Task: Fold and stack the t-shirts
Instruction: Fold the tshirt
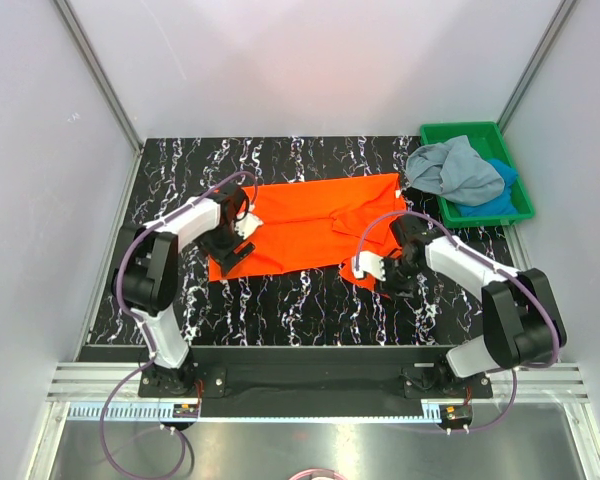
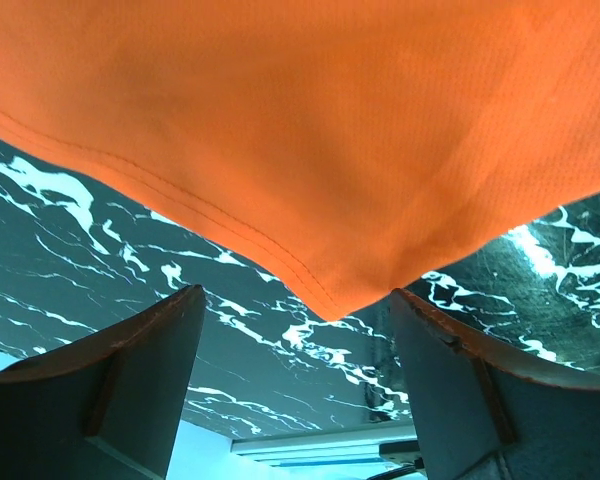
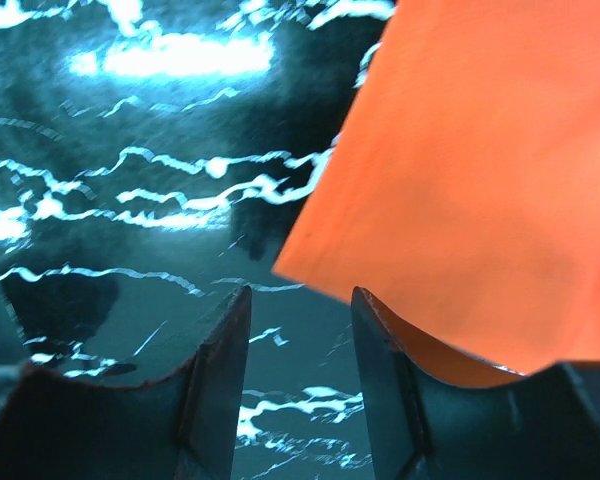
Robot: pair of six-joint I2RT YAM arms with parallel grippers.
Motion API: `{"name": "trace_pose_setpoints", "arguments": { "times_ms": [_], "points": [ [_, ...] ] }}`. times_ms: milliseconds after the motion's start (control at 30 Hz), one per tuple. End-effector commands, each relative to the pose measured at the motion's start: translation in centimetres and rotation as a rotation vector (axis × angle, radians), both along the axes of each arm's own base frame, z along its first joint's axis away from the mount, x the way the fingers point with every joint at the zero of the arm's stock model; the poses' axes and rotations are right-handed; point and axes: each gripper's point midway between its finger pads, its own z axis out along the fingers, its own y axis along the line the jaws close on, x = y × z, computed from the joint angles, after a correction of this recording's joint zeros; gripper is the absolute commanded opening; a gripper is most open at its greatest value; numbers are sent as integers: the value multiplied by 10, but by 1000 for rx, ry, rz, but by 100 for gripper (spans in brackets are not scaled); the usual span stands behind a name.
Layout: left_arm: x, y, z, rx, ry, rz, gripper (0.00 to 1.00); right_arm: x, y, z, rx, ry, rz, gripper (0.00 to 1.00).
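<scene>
Orange shirt (image 1: 320,225) spread; corners lie just ahead of left end effector (image 2: 295,297) and right end effector (image 3: 301,292), both apart. Next, likely pinch corners to fold.

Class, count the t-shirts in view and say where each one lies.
3. The orange t-shirt lies spread on the table; the grey-blue t-shirt is heaped in the green tray, over the bright blue t-shirt. Others may be hidden beneath.
</scene>
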Motion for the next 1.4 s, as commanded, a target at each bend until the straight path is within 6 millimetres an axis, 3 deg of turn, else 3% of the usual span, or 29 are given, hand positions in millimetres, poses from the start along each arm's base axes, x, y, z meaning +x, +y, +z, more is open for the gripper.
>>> {"name": "trace_pose_setpoints", "arguments": {
  "times_ms": [0, 300, 533, 800, 1067, 1267, 1367],
  "points": [
    [11, -6, 7, -15, -13, -28, 79, 21, 18, 10, 51, -48, 0, 51],
    [-3, -6, 4, -27, 43, -26, 77, 8, 19, 12, 39, -11, 37, 50],
    [-7, -7, -5, -26, 93, -19, 72, -3, 17, 1, 16, 27, 40, 49],
    [-29, -5, 2, -45, 114, -11, 72, -3, 22, 3, 31, 33, 19, 49],
    [-30, -10, -9, -48, 179, 9, 63, 3, 19, -12, -9, 50, 11, 48],
    [-32, -11, -11, -46, 199, 14, 54, 5, 18, -21, -34, 68, 5, 42],
    [-33, -10, -12, -43, 206, 16, 49, 6, 18, -22, -37, 75, 2, 27]
  ]
}}
